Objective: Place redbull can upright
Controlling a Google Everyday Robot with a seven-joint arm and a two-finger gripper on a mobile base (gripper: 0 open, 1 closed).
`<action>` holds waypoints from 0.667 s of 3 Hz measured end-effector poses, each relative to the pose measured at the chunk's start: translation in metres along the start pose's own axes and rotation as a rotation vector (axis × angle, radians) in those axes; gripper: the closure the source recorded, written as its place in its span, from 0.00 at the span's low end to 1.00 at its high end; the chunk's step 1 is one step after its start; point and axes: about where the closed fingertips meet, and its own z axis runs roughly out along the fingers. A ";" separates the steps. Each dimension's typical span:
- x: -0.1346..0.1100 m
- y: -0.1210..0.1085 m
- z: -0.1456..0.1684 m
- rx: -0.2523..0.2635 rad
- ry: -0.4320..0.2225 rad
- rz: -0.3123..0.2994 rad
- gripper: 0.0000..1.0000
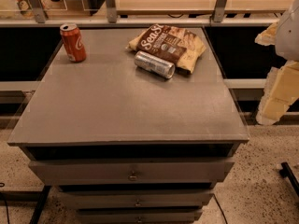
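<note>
Lowest drawers (135,202) run off the bottom, and the gripper (279,94) sits out past the right edge, half cut off, so I can't tell if it's apart or together. On the matte gray cabinet top (117,106), the silver redbull can (154,64) lies sideways against a crinkly snack bag (170,42), with a red cola can (73,42) upright at the far left.

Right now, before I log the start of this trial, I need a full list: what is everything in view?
redbull can: one, silver, lying on its side at the back of the cabinet top, right in front of the snack bag.
cola can: one, red, upright near the back left corner.
snack bag: one, brown and beige, lying flat at the back.
cabinet: one, grey, flat top.
drawers: three showing, grey, stacked under the top.
gripper: one, cream and white, at the right edge of view, off the cabinet's side, apart from the redbull can.
</note>
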 end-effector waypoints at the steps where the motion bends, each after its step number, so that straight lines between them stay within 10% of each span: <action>1: 0.000 0.000 0.000 0.000 0.000 0.000 0.00; 2: -0.021 -0.006 0.008 -0.003 -0.019 -0.042 0.00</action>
